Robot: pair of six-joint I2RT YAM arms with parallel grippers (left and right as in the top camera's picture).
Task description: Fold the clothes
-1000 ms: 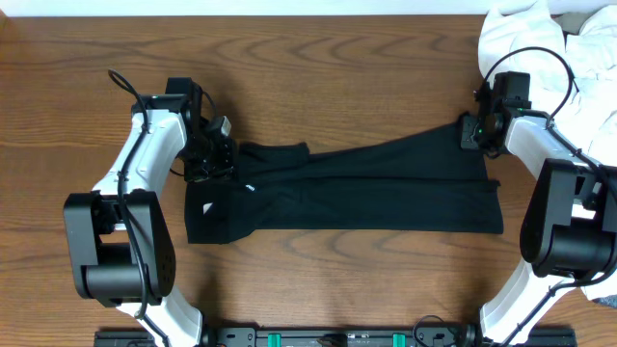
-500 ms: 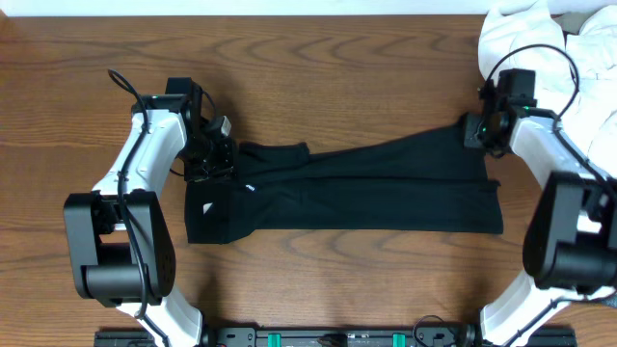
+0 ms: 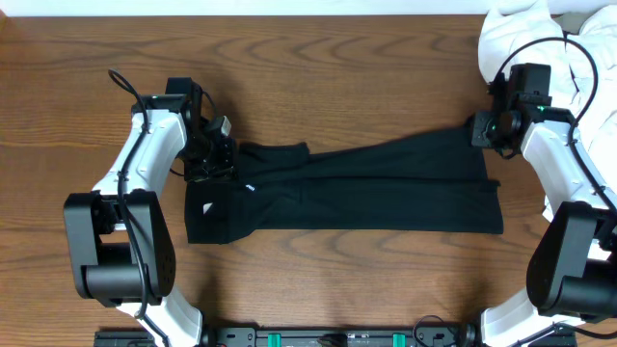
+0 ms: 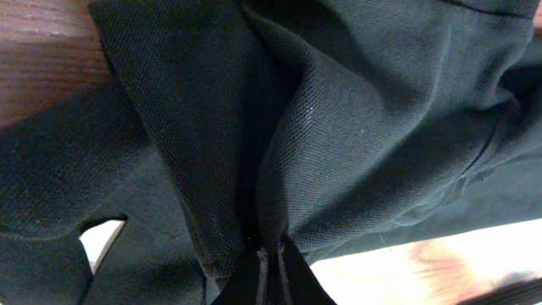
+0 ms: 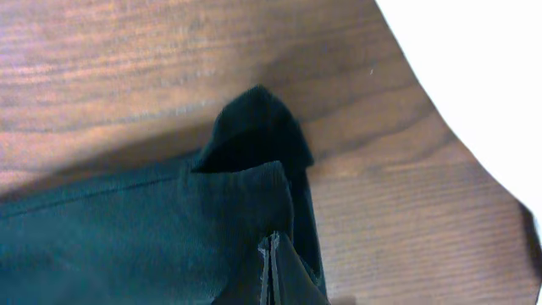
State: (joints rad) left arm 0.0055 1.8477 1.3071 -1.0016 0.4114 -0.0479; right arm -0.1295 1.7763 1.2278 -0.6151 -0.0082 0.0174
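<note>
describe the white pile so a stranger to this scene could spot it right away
Start at the wooden table and look to its far right corner, just behind the right gripper. The white pile sits there, partly cut off by the frame. It is crumpled and white, unlike the black garment stretched flat across the middle.

Left arm and right arm reach forward, left fingers and right fingers pinched together.

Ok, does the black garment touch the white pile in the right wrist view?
No, a strip of bare table separates the black garment from the white pile.
</note>
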